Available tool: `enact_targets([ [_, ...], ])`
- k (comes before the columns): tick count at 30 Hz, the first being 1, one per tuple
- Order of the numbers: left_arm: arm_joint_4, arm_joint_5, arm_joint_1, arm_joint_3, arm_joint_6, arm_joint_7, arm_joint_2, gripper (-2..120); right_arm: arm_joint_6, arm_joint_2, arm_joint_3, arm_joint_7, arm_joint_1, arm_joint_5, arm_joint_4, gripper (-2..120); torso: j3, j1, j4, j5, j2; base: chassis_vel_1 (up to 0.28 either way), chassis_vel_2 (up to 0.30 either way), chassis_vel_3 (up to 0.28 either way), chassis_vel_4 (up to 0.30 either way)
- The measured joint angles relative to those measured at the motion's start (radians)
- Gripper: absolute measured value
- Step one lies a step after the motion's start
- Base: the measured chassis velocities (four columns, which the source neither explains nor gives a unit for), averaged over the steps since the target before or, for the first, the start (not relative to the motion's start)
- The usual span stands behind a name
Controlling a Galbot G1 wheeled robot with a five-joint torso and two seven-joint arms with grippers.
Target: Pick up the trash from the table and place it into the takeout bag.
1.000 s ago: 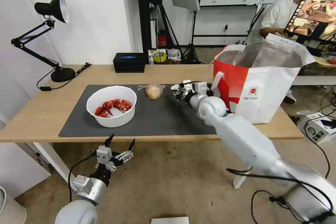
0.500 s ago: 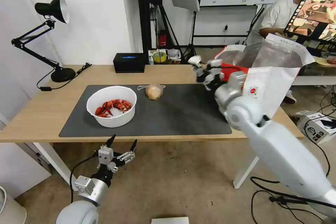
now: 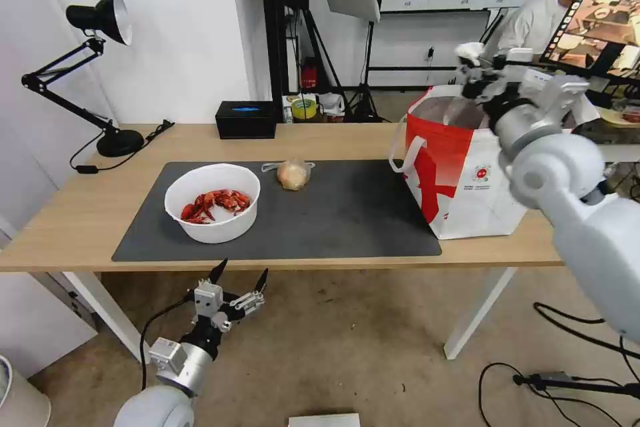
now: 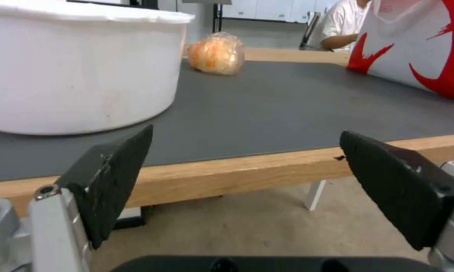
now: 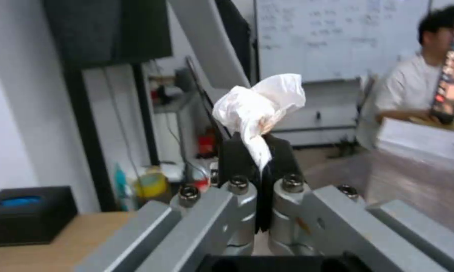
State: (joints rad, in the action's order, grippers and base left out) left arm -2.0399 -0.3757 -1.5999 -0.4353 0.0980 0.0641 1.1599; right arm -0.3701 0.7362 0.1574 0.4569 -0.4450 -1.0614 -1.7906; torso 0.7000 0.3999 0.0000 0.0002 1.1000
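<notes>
Head view shows you the right end effector clamped on the tissue above the bag; left end effector hangs apart below the surface.

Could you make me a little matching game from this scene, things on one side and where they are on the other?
Things:
1. crumpled tissue
2. white bowl
3. bagged bun
4. left gripper

Places:
A. open, below the table's front edge
B. on the mat, nearest the front edge
C. pinched in the right gripper above the takeout bag
D. on the mat, behind the bowl

Pairs: 1-C, 2-B, 3-D, 4-A
</notes>
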Motion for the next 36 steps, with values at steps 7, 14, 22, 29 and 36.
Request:
enact_targets([
  [7,-0.006,0.000,-0.001,0.002,0.000,0.004,-0.006,100,-0.073,-0.016,-0.004,0.028,0.004,-0.018,0.041,19,0.000,0.000,-0.0001,0.0000,0.000,0.000,0.000,0.000,0.000],
  [14,-0.015,0.000,-0.015,-0.013,0.000,0.015,-0.008,100,-0.109,-0.018,-0.004,0.023,0.003,-0.043,0.032,44,0.000,0.000,0.0000,-0.0001,0.000,0.000,0.000,0.000,0.000],
  [22,-0.019,0.000,-0.018,-0.017,0.000,0.021,-0.007,100,-0.127,-0.021,-0.004,0.013,0.002,-0.043,0.018,71,0.000,0.000,0.0000,-0.0002,0.000,0.000,0.000,0.000,0.000],
  [29,-0.024,0.001,-0.017,-0.017,0.000,0.021,-0.006,100,-0.063,-0.033,0.008,-0.065,-0.038,-0.047,-0.040,96,0.000,0.000,-0.0001,-0.0002,0.000,0.000,0.000,0.000,0.000],
  [36,-0.025,0.001,-0.021,-0.025,0.001,0.021,-0.002,100,0.057,-0.051,0.029,-0.180,-0.164,-0.061,-0.192,100,0.000,0.000,0.0002,-0.0003,0.000,0.000,0.000,0.000,0.000],
])
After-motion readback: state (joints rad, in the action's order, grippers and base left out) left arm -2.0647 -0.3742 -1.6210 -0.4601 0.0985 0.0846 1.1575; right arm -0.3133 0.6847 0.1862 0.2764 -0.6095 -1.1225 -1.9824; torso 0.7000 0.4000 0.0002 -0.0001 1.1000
